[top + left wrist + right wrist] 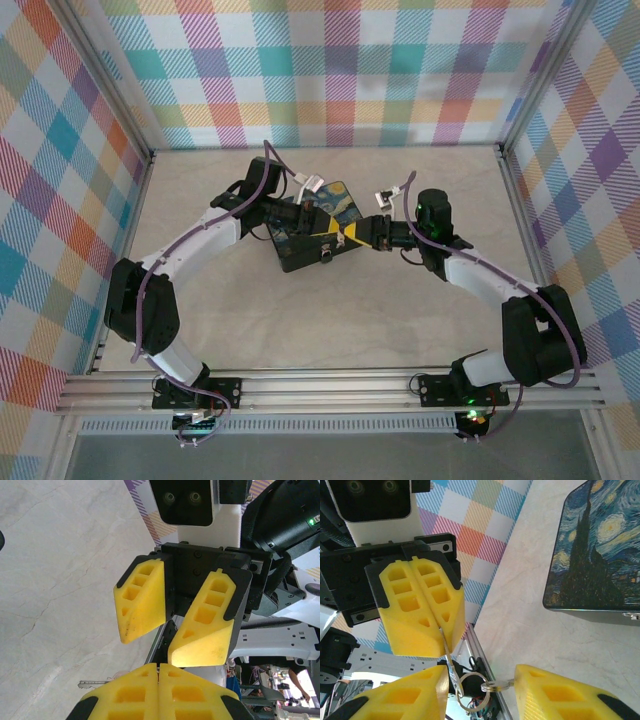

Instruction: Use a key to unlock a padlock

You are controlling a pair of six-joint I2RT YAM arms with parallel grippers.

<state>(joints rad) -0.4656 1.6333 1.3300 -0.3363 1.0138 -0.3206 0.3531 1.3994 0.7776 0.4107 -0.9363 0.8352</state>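
Observation:
Above the blue-and-yellow tin (312, 232) my two grippers meet tip to tip. My left gripper (159, 669) is shut on a thin silver key (447, 662), which sticks out of its fingertips (427, 615). A key ring (470, 695) hangs from that key, and a second key (501, 684) on the ring touches one pad of my right gripper. The right gripper (480, 680) is open, its pads either side of the ring and keys. A silver key blade (92, 684) shows left of my left fingertips. A tiny pale metal piece on the tin's front edge (327, 256) looks like the padlock.
The tin sits mid-table on a pale marbled surface (330, 330). Plaid walls (330, 70) close in the back and both sides. An aluminium rail (330, 388) runs along the near edge by the arm bases.

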